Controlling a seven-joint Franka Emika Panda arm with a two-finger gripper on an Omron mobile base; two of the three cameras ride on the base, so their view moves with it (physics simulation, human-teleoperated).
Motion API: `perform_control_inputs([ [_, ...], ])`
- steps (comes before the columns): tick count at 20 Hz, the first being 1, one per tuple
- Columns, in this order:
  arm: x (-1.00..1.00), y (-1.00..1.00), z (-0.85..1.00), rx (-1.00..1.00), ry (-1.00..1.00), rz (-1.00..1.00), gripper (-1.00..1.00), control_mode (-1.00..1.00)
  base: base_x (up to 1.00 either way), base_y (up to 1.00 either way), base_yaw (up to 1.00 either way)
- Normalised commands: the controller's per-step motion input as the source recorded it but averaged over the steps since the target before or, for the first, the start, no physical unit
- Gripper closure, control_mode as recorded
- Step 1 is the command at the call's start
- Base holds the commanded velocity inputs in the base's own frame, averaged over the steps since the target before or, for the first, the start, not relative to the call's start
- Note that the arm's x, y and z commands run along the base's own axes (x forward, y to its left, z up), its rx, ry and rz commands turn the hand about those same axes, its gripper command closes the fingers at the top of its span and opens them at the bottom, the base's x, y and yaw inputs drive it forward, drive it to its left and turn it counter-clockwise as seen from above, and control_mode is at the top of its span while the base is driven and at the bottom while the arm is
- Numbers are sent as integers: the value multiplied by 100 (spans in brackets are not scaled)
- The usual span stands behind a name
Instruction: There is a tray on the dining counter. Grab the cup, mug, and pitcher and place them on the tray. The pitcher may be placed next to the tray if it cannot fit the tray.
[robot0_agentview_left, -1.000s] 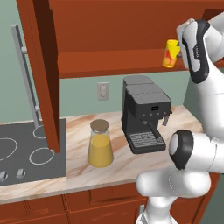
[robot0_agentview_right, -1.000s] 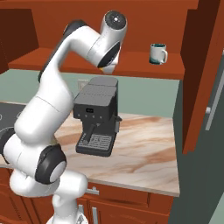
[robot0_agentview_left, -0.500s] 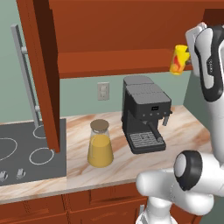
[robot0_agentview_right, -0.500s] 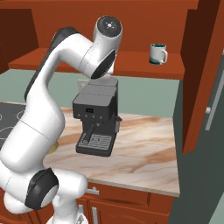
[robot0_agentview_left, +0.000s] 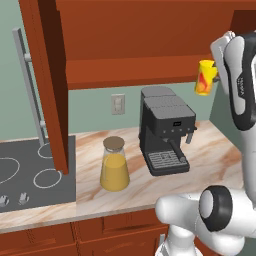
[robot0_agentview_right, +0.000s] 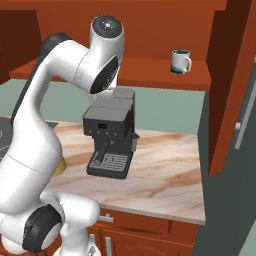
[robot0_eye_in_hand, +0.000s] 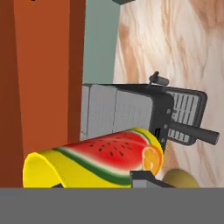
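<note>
My gripper (robot0_agentview_left: 212, 76) is shut on the yellow cup (robot0_agentview_left: 204, 78) and holds it in the air to the right of the coffee machine, just under the wooden shelf's height. In the hand view the cup (robot0_eye_in_hand: 100, 162) lies across the bottom, showing a watermelon and orange print. The glass pitcher (robot0_agentview_left: 114, 165), with its brown lid and orange liquid, stands on the marbled counter left of the machine. On the wooden shelf at the upper right rests the white-and-teal mug (robot0_agentview_right: 180, 61). The tray and the dining counter are out of view.
A black coffee machine (robot0_agentview_left: 164, 129) stands at the counter's middle. A stovetop (robot0_agentview_left: 30, 175) lies to the left, beside an open wooden cabinet door (robot0_agentview_left: 50, 85). Another tall wooden panel (robot0_agentview_right: 227, 85) borders the counter on the right.
The arm has swung, carrying the cup a little to the right and slightly lower. The pitcher, the mug and the coffee machine have stayed put.
</note>
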Motion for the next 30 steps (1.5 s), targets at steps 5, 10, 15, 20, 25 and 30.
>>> perform_control_inputs([
  [5,-32,41,-19,-5,14,0,100,-100,0,0,0],
  [10,-31,6,-35,0,8,0,100,-100,0,0,0],
  [15,-38,4,-48,0,0,0,100,-100,0,0,0],
  [20,-18,19,-27,0,0,0,100,-100,0,0,0],
  [25,-7,0,-17,0,0,0,100,-100,0,0,0],
  [30,-12,8,-18,0,0,0,100,-100,0,0,0],
])
